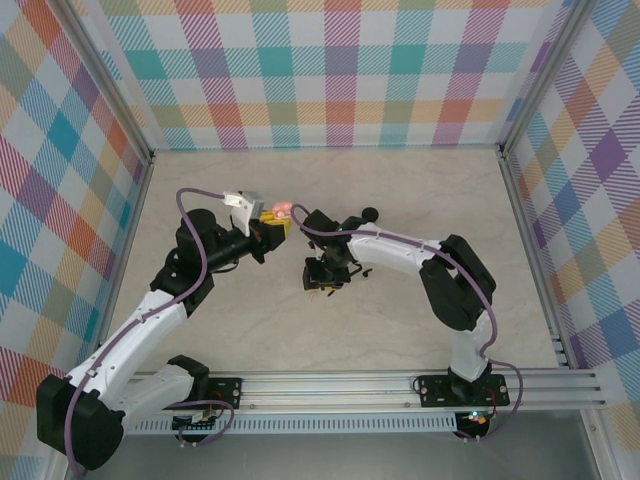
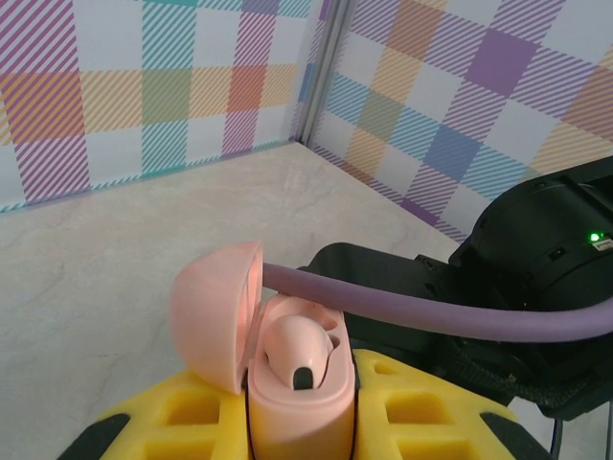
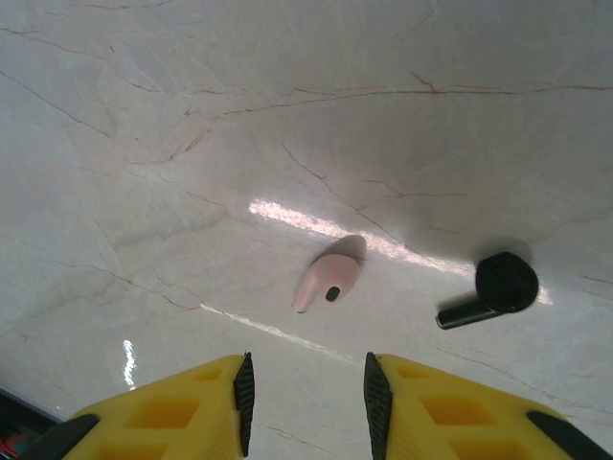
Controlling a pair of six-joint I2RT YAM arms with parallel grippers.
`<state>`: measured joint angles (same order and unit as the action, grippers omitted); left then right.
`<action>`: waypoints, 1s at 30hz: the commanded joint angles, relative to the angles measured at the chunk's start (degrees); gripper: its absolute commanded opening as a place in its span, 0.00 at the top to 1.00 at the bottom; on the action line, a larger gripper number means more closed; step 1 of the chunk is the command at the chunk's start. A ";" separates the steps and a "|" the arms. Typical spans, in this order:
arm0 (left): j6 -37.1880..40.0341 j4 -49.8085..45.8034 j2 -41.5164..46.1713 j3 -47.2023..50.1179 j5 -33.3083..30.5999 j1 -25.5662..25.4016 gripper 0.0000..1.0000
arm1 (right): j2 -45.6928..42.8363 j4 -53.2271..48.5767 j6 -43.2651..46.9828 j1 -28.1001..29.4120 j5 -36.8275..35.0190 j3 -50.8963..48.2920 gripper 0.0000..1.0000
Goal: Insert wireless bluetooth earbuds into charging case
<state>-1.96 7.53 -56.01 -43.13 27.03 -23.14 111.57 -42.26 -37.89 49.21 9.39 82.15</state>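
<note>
The left gripper pinches the open pink charging case, a seated earbud inside, near the bench's middle. The right gripper hangs spread and empty over a loose pink earbud, with a black earbud near it.

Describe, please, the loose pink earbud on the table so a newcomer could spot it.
Start from the pale marble table and find the right gripper, its yellow fingers open above it. The pink earbud lies just beyond the gap between them. The neighbour beside it is a black earbud; this one is pink with a dark oval spot.
</note>
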 commanded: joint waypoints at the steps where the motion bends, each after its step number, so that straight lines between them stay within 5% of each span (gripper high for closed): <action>1: -0.03 0.64 0.94 -1.85 1.71 0.37 0.85 | 2.60 -3.34 -2.66 1.22 -1.77 2.84 0.62; 30: 0.14 0.23 1.12 -0.89 1.95 0.37 0.85 | 11.82 -7.01 -6.50 2.91 -6.24 8.72 0.62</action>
<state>-1.96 5.56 -56.01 -43.13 25.80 -22.68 121.36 -46.46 -43.31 51.33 3.66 89.54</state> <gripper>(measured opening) 0.217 0.377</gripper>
